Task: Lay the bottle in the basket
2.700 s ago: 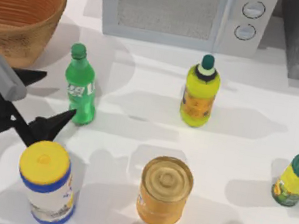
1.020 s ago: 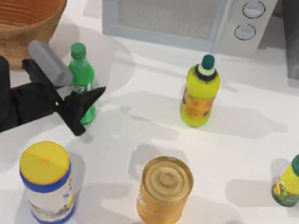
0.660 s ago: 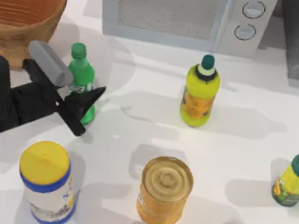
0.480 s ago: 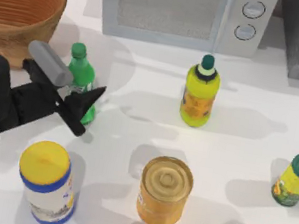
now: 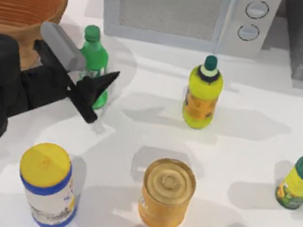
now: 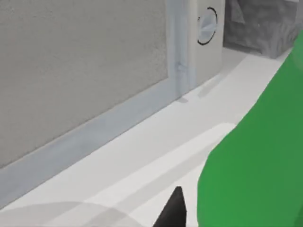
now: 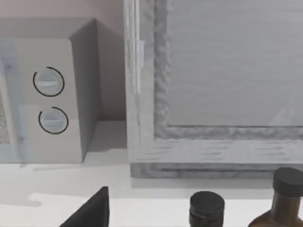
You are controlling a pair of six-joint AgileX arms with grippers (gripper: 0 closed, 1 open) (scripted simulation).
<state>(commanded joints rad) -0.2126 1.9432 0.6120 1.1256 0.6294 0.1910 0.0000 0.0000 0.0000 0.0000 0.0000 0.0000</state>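
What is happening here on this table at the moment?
The left claw is shut on the slim translucent green plastic bottle, holding it upright beside the large round woven wicker basket at the table's left. The bottle is not yet in the basket. A fatter yellow bottle stands further right.

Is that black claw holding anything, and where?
Yes: the left gripper holds the green bottle around its lower body, near the label.

Glossy plastic bottle (image 5: pixel 95 57) — ribbed woven wicker basket (image 5: pixel 18 4).
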